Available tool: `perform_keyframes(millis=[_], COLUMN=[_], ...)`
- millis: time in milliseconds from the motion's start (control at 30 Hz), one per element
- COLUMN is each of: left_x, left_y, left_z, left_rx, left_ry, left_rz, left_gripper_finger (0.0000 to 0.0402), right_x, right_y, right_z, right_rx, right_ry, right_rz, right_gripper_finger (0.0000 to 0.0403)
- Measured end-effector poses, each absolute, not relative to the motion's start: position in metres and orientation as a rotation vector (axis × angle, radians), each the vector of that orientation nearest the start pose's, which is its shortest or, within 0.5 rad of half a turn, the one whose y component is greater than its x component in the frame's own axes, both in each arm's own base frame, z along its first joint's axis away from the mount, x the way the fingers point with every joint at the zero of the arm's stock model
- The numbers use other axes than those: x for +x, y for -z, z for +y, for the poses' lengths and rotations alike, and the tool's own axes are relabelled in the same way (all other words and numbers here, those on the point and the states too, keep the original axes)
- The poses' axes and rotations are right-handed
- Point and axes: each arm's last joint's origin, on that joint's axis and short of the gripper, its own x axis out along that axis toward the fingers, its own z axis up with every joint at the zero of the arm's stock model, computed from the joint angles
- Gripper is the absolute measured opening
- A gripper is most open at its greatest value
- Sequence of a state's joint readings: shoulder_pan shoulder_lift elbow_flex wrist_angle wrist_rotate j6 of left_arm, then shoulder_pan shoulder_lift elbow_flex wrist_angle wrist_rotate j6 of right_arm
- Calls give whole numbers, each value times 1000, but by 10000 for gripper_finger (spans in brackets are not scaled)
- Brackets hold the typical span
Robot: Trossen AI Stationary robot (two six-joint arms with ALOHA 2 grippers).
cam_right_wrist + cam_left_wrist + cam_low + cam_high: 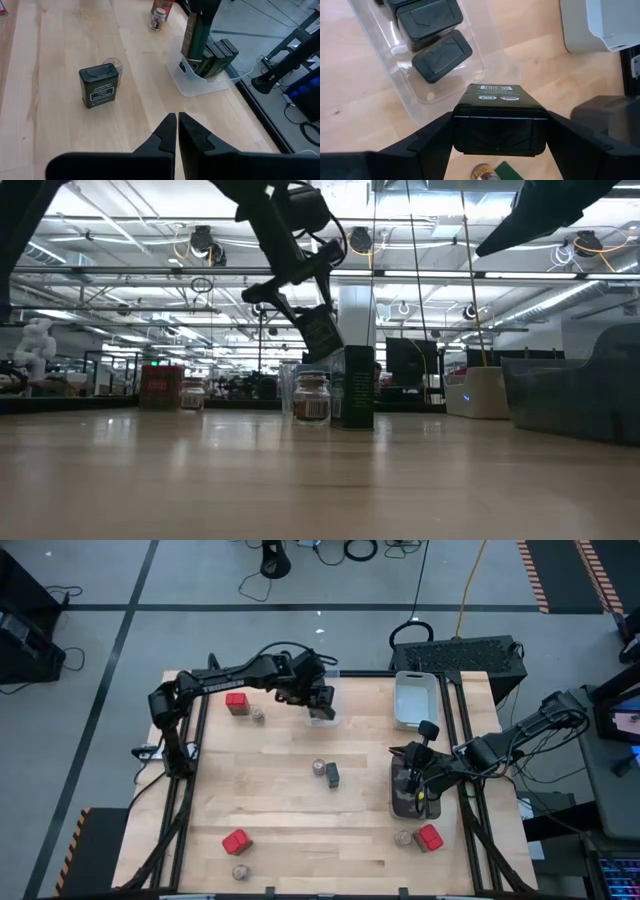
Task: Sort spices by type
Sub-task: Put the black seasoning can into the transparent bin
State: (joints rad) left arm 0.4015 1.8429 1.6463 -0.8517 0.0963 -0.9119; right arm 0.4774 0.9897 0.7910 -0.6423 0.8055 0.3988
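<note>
Near the front edge of the bench (pixel 300 840) stand two red tins (pixel 236 841) and two round jars (pixel 240 872), one pair toward each front corner. In the middle of the bench a dark tin (pixel 99 86) stands upright just beside a jar (pixel 113 66). At the right edge the right pincer (pixel 177 131) hangs over a dark bin (pixel 400 802), its jaws pressed together and empty. Toward the back edge the left pincer (pixel 498 137) grips another dark tin (pixel 498 117), tilted, above a clear bin (pixel 400 75) that already holds dark tins.
</note>
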Motion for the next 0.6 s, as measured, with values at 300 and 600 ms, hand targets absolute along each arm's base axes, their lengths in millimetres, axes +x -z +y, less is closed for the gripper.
perform_keyframes(millis=[300,600], left_x=[356,350], left_y=[-283,-280], left_z=[160,160], left_rx=[-1059,-1066], left_ry=[-800,-848], left_rz=[833,888], left_gripper_finger=[288,288], right_x=[173,173], right_y=[-268,-268], right_z=[66,66], right_rx=[-132,-131], right_ry=[435,436], right_rz=[609,611], right_gripper_finger=[0,0])
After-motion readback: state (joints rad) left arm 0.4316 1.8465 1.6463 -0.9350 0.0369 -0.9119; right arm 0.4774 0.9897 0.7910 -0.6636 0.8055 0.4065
